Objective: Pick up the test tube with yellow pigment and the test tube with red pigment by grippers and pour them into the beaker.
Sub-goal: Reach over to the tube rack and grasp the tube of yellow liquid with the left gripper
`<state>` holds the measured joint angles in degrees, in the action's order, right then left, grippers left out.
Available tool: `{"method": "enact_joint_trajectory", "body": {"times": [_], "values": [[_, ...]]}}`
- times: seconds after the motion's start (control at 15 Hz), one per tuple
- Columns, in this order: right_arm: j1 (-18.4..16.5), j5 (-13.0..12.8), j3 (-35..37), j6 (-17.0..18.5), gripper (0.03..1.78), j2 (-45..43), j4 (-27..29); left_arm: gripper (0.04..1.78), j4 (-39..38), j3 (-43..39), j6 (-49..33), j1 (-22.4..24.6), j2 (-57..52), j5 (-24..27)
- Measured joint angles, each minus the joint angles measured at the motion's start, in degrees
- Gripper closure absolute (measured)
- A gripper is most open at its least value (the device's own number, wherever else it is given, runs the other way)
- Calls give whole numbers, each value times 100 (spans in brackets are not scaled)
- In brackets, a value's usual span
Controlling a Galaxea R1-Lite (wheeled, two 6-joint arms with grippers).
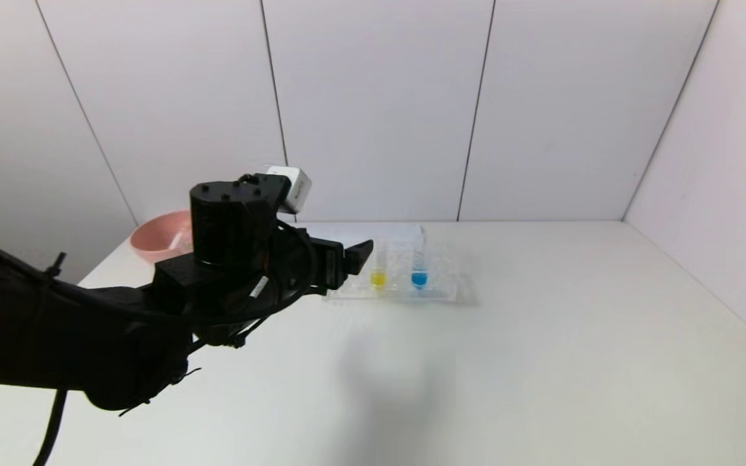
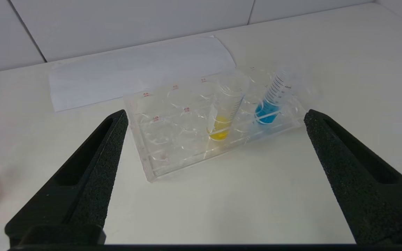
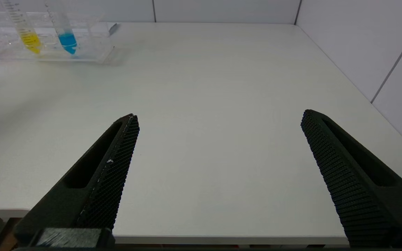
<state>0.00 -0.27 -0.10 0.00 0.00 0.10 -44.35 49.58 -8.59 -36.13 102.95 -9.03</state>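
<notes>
A: Where does the left gripper (image 1: 353,255) sit relative to the clear tube rack (image 1: 441,292)?

B: It hangs above the white table (image 1: 541,362), just to the rack's left side in the head view, fingers pointed at it. In the left wrist view the left gripper (image 2: 215,116) is spread wide with nothing between its fingers, and the rack (image 2: 173,160) lies framed between them, still apart from both.

A: And the tubes?

B: The test tube with yellow pigment (image 1: 379,270) stands in the rack, leaning a little. Just beside it, on the side away from the gripper, stands the tube with blue liquid (image 1: 419,266). No red tube or beaker shows in any view.

A: What lies near the rack?

B: A white sheet of paper (image 2: 134,71) behind it, touching or slightly under its far edge. A pink bowl (image 1: 159,236) is well to the rack's left, partly hidden by the arm.

A: The right gripper (image 3: 218,116)?

B: Wide apart, holding nothing, over bare table well away from the rack (image 3: 92,55).
</notes>
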Motion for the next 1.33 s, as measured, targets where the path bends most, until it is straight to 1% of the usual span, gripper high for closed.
{"method": "enact_joint_trajectory", "body": {"times": [0.47,0.73,1.33], "values": [[0,5,0,0,11,0,0,6,-145,877,17,-30,1161,-46],[0,0,0,0,11,0,0,6,-623,1252,63,-50,1836,-394],[0,2,0,0,11,0,0,6,-885,1798,232,-176,2656,-747]]}}
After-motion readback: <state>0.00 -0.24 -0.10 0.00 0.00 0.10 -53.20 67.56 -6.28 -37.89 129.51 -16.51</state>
